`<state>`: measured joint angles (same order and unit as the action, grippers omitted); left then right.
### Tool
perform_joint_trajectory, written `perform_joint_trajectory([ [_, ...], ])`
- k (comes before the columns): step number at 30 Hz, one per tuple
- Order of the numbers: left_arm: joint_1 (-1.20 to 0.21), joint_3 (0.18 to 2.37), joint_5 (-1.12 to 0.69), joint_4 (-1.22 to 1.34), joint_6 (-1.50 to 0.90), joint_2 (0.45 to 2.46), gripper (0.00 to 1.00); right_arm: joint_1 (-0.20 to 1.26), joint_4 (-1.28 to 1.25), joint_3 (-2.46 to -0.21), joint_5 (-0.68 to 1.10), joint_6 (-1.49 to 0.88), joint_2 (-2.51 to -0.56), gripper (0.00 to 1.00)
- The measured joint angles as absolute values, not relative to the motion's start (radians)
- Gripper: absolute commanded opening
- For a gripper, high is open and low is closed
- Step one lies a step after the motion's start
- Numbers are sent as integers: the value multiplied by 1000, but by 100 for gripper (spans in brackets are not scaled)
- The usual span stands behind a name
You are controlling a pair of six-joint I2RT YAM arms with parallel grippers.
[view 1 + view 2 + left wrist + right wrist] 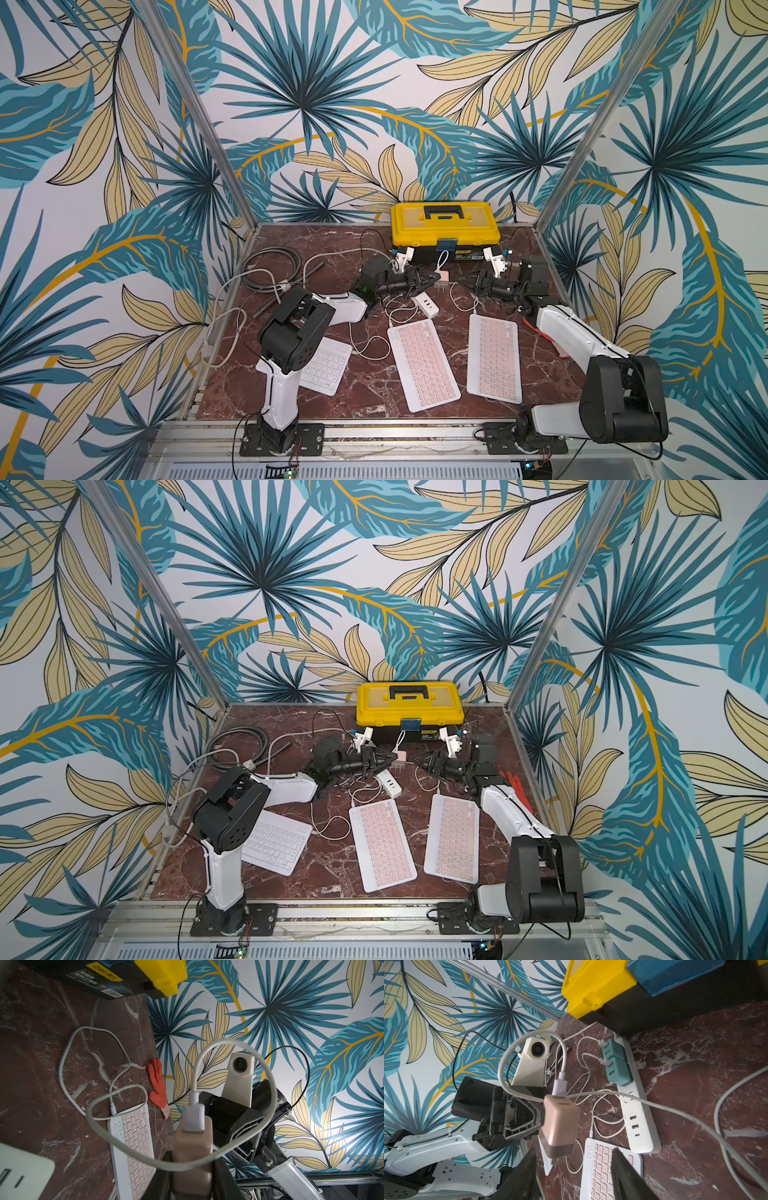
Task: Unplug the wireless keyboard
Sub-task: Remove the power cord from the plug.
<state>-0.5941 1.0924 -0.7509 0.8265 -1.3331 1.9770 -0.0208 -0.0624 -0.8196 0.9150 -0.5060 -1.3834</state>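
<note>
now your left gripper (433, 278) clamps the pink charger (560, 1124) aloft so your right gripper (464, 279), jaws parted just beside it, can pull the usb plug (560, 1085).

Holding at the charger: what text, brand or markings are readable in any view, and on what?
"deli", seen upside down, followed by characters I cannot make out: yellow label on the toolbox.
Small print and barcode beside that label: too small to read.
Two raised characters on the white USB plug in the pink charger: not legible.
Key legends on the pink keyboard: blurred.
</note>
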Motion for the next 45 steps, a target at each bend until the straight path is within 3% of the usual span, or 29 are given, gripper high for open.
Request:
perform_joint_trajectory([
  [7,-595,1046,-737,799,-1296,1977,0,-21,134,-876,749,-405,-1382,57],
  [20,-633,1050,-657,468,-1082,1910,0,16,411,-939,458,-262,-1378,52],
  [36,-705,1106,-568,196,-862,1860,0,167,413,-1018,487,-364,-1465,47],
  [45,-722,1115,-550,172,-821,1845,0,239,397,-1056,487,-431,-1544,38],
])
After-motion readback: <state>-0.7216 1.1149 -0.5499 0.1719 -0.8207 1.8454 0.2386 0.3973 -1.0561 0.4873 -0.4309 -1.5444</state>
